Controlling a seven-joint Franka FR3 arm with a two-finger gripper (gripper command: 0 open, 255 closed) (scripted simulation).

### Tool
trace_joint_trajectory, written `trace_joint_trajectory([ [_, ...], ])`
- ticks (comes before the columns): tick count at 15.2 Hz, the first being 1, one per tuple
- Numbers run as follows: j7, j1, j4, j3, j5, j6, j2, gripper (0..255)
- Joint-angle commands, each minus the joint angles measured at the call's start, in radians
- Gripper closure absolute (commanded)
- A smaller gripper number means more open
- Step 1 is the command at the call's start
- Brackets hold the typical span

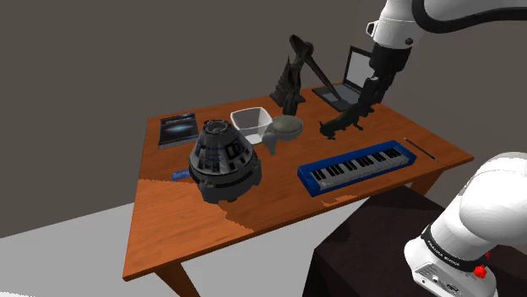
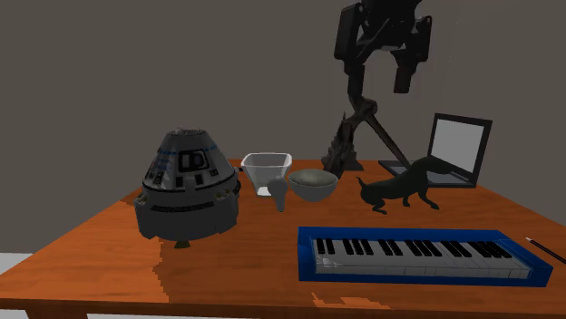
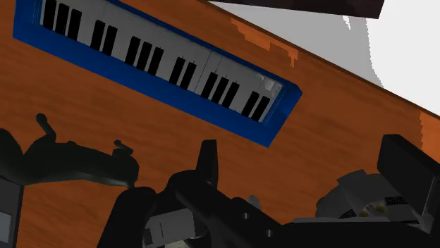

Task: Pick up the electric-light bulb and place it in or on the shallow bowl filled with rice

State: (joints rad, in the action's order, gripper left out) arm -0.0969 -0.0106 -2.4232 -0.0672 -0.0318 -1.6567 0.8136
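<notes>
The light bulb [image 1: 271, 141] [image 2: 277, 193] is pale grey and lies on the wooden table [image 1: 194, 228] just in front of two bowls. The shallow dark round bowl [image 1: 287, 126] [image 2: 313, 184] with a greyish filling sits right beside it. My black gripper [image 1: 369, 94] [image 2: 381, 68] [image 3: 307, 176] hangs open and empty well above the table. It is over the black cat figurine [image 1: 342, 124] [image 2: 399, 188] [image 3: 63, 162], far from the bulb toward the shoulder view's right.
A white square bowl [image 1: 251, 121] stands behind the bulb, and a large dark capsule [image 1: 221, 160] in front of it. A blue keyboard [image 1: 359, 165] [image 3: 155, 60], a laptop [image 1: 353, 76], a dark spiky sculpture [image 1: 293, 80], a book [image 1: 177, 128] and a pencil [image 1: 420, 148] share the table.
</notes>
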Motion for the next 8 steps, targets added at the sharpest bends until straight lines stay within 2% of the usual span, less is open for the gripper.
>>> trace_joint_trajectory([
  [1,0.0,0.0,0.0,0.0,0.0,0.0,0.0,0],
  [8,0.021,0.005,-0.013,-0.03,0.0,-0.25,-0.212,0],
])
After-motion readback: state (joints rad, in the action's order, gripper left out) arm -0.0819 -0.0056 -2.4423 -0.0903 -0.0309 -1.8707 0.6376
